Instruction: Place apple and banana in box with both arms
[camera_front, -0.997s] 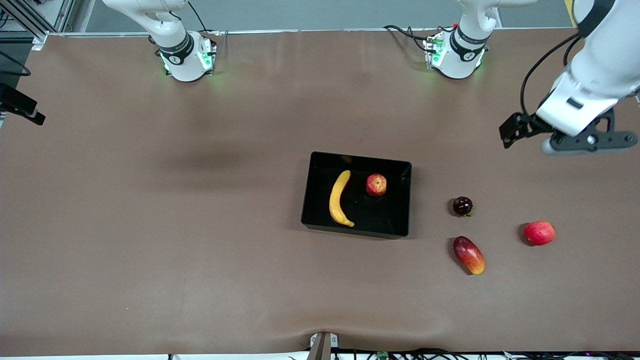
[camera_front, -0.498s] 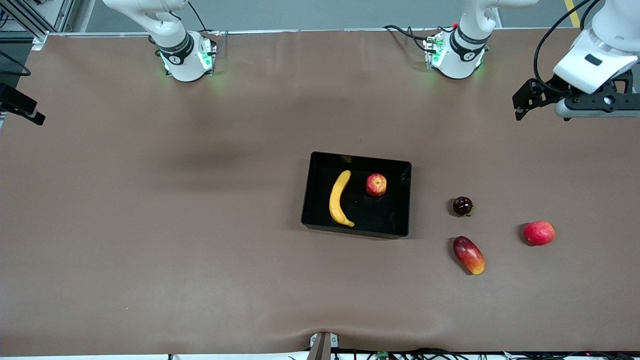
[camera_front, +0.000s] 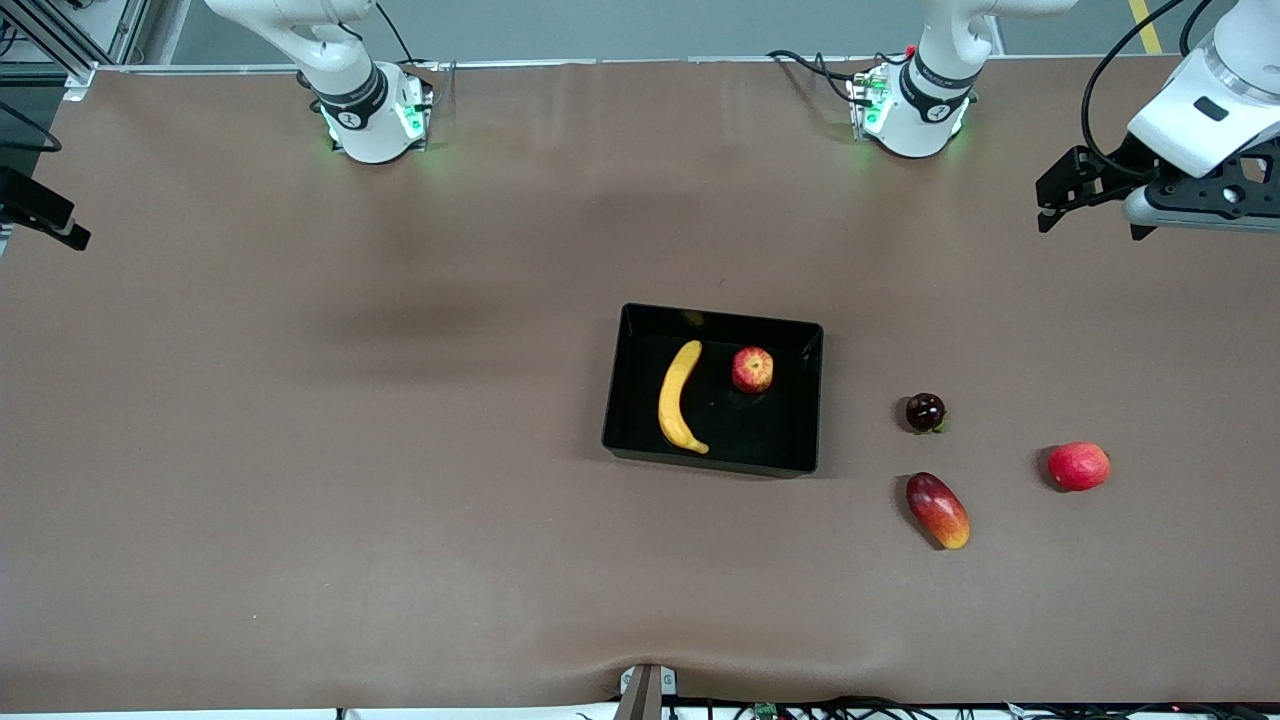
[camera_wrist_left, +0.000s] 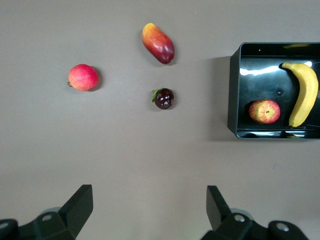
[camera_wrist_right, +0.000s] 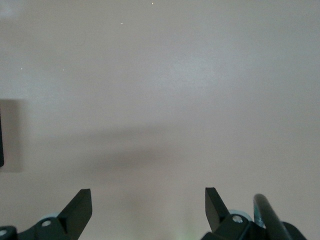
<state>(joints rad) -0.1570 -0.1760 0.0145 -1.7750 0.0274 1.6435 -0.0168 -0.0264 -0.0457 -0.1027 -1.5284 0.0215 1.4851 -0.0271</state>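
- The box (camera_front: 812, 400), a shallow glossy black tray, sits on the brown counter (camera_front: 300, 450), a little toward the left arm's end from the middle.
- Inside it lies the banana (camera_front: 678, 397), lengthwise from about 12 to 6 o'clock in the front view, its curve bowing toward the right arm's end.
- The apple (camera_front: 752, 369) rests in the box too, beside the banana's upper half at its 3 o'clock, apart from it, on the tray floor.
- Outside the box, toward the left arm's end, three fruits lie on the counter: a dark, nearly black round fruit (camera_front: 925, 412); a red-and-yellow mango (camera_front: 938, 510) nearer the front camera, at the dark fruit's 6 o'clock; and a pink-red fruit (camera_front: 1079, 466) at about 4 o'clock from the dark one, well apart from both.
- The left end effector (camera_wrist_left: 150, 210) hangs high over bare counter at the left arm's end of the table, at roughly 2 o'clock from the box in the front view. Its jaws stand wide with nothing between them, and its wrist view looks down on all three loose fruits and the box.
- The right end effector (camera_wrist_right: 148, 207) is seen at the edge of the front view and in its own wrist view, over bare counter, jaws spread wide and carrying nothing.
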